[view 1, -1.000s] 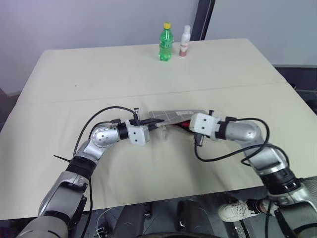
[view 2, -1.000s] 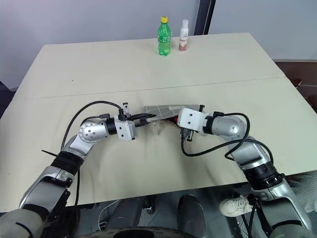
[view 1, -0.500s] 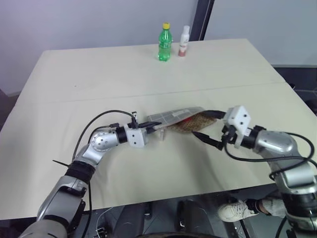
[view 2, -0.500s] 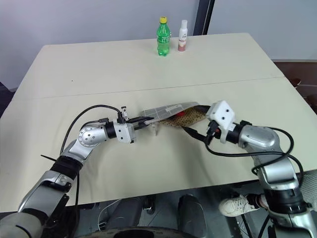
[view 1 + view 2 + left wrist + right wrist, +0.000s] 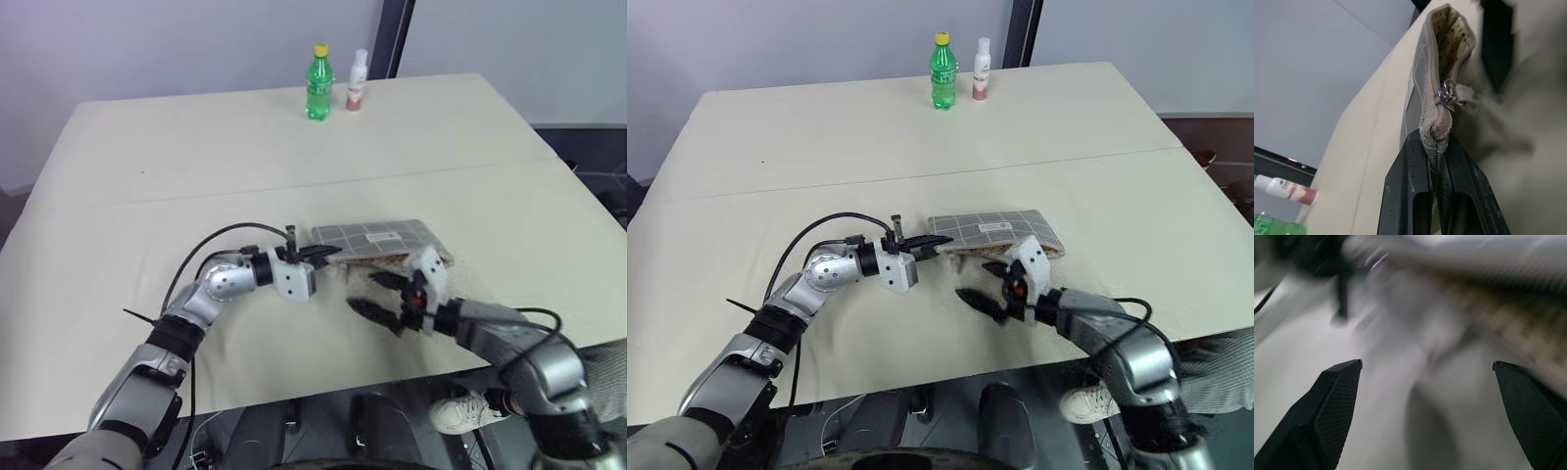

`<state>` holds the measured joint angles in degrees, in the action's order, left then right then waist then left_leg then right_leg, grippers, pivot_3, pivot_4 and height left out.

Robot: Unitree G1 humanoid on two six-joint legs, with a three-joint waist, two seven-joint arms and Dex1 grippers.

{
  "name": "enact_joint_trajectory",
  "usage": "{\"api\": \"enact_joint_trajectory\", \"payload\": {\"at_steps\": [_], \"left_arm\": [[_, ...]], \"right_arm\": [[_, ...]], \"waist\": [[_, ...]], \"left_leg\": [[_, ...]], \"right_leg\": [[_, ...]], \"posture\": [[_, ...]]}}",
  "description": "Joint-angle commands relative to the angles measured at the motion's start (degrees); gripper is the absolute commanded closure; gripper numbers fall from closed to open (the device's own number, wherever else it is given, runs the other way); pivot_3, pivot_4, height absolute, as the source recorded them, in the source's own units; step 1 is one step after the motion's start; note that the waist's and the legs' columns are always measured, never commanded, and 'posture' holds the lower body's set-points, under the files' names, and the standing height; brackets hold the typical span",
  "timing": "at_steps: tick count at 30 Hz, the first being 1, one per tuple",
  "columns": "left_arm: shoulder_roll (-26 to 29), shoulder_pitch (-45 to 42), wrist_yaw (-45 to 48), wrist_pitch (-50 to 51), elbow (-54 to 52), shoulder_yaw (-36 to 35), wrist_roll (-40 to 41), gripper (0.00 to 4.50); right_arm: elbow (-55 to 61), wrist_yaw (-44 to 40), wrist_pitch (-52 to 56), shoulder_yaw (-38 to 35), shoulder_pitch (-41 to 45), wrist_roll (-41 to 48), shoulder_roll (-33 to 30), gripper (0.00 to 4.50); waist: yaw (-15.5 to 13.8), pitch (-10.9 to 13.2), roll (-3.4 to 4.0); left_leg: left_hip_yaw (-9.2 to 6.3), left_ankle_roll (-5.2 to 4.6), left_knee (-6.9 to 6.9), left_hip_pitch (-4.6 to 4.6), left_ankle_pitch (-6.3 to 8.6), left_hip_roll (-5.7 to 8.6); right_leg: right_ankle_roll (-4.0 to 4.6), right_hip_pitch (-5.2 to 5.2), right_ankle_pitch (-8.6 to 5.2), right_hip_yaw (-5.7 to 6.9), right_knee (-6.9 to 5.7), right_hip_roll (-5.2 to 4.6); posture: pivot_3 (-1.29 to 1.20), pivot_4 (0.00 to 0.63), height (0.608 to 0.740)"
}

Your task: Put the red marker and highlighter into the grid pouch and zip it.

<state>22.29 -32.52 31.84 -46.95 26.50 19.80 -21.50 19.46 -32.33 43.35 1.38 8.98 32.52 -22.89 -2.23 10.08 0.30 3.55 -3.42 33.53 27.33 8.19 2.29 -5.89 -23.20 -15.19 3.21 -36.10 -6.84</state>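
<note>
Grey fabric with white grid lines marks the grid pouch (image 5: pixel 377 239), lying just right of centre in the left eye view on the table (image 5: pixel 196 157). Our left gripper (image 5: pixel 327 255) pinches the pouch's left end: in the left wrist view its two black fingers (image 5: pixel 1409 196) are pressed together on the seam just below the zipper slider (image 5: pixel 1444 94), and beyond the slider the mouth gapes, showing a dotted cream lining. Our right gripper (image 5: pixel 379 297) hangs just below the pouch in the frame, fingers spread wide and holding nothing.

We cannot make out the red marker or the highlighter on the table or in either gripper; we judge they are likely inside the pouch, though the lining visible through the mouth does not confirm it. That would make zipping the step in hand.

Next, we think the open right gripper must find the slider or its pull cord, close on it, and draw it along the mouth toward the far end while the left keeps the seam taut. At the top centre stand a green bottle (image 5: pixel 314 81) and a small white bottle (image 5: pixel 357 80), well apart from the work.
</note>
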Motion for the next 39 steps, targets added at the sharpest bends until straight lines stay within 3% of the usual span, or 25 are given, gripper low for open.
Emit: {"api": "enact_joint_trajectory", "payload": {"at_steps": [1, 10, 13, 16, 20, 23, 28, 32, 38, 39], "left_arm": [[0.31, -2.03, -3.51, -1.44, -1.29, 0.36, -3.47, 4.5], [0.32, -3.76, -6.4, -0.49, -0.42, 0.64, -4.57, 4.5], [0.31, -3.34, -6.69, -0.1, -0.98, 0.87, -4.34, 4.5], [0.36, -2.74, -7.01, 0.36, -1.35, 1.06, -4.12, 4.5], [0.18, -1.9, -7.18, 1.52, -1.47, 0.73, -3.18, 4.5], [-0.24, -1.03, -6.65, 3.3, -1.94, -0.12, -0.99, 4.5], [1.02, -1.04, -6.73, 6.36, -0.41, -3.53, 3.62, 4.5], [2.4, -3.12, -7.51, 6.76, 3.2, -5.29, 5.19, 4.5], [1.05, -5.06, -1.3, 9.14, 6.93, -7.0, 14.01, 4.5], [0.64, -5.06, 0.49, 10.08, 7.01, -7.26, 16.12, 4.15]], "right_arm": [[0.2, 2.72, -0.04, -1.44, 3.26, 2.95, 4.69, 0.06], [0.54, -1.26, 2.45, 1.19, 4.69, 5.35, 4.14, 0.06], [-0.58, -0.28, 2.27, 1.27, 5.43, 5.16, 5.6, 0.86], [-0.97, 0.58, 2.05, 0.48, 5.43, 5.23, 6.52, 2.34], [0.09, -0.88, 2.12, -0.41, 3.3, 4.49, 2.93, 4.47], [0.31, -2.17, 1.65, -2.53, 2.01, 4.78, -0.46, 4.47], [-4.34, -6.16, -1.9, -9.54, -1.54, 0.83, -12.56, 4.47], [-8.58, -8.54, -4.72, -14.09, -3.48, -1.03, -18.78, 4.47], [-7.73, -10.19, -7.41, -15.95, -6.53, -1.35, -20.72, 4.47], [-6.56, -10.28, -7.56, -15.74, -6.86, -0.87, -20.39, 4.49]], "waist": [[-0.13, 0.0, 0.0], [0.03, 0.0, 0.0], [0.05, 0.0, 0.0], [-0.06, 0.0, 0.0], [-0.04, 0.0, 0.0], [-0.09, 0.0, 0.0], [-0.15, 0.0, 0.0], [-0.08, 0.01, -0.02], [-0.07, 0.01, -0.02], [-0.08, 0.01, -0.02]], "left_leg": [[0.0, 0.01, -0.03, 0.0, -0.01, 0.0], [0.1, -0.01, 0.03, 0.03, 0.0, -0.06], [0.1, 0.0, 0.03, 0.02, -0.01, -0.12], [0.12, 0.0, 0.02, 0.02, 0.0, -0.12], [0.21, 0.0, 0.01, 0.04, 0.0, -0.12], [0.24, 0.0, 0.02, 0.04, 0.0, -0.12], [0.35, -0.01, 0.04, 0.04, 0.0, -0.14], [0.46, -0.02, 0.11, 0.03, 0.0, -0.21], [0.52, -0.27, 0.42, 0.03, 0.16, -0.31], [0.51, -0.29, 0.46, 0.03, 0.17, -0.31]], "right_leg": [[-0.02, -0.02, 0.01, 0.01, -0.01, 0.0], [-0.14, -0.05, 0.26, 0.04, -0.02, 0.03], [-0.08, -0.07, 0.25, 0.04, -0.03, 0.05], [-0.08, -0.09, 0.25, 0.04, -0.02, 0.05], [-0.1, -0.12, 0.27, 0.03, -0.02, 0.02], [-0.06, -0.12, 0.25, 0.03, -0.01, 0.01], [0.02, -0.13, 0.24, 0.02, 0.01, -0.07], [-0.03, -0.12, 0.28, 0.04, 0.03, -0.13], [-0.22, 0.04, 0.38, 0.06, 0.03, -0.12], [-0.22, 0.03, 0.38, 0.06, 0.03, -0.14]], "posture": [[0.0, 0.15, 0.74], [0.0, 0.15, 0.74], [0.0, 0.15, 0.74], [0.0, 0.15, 0.74], [0.0, 0.15, 0.74], [0.0, 0.15, 0.74], [0.0, 0.15, 0.74], [0.0, 0.15, 0.74], [0.0, 0.15, 0.74], [0.0, 0.15, 0.74]]}}
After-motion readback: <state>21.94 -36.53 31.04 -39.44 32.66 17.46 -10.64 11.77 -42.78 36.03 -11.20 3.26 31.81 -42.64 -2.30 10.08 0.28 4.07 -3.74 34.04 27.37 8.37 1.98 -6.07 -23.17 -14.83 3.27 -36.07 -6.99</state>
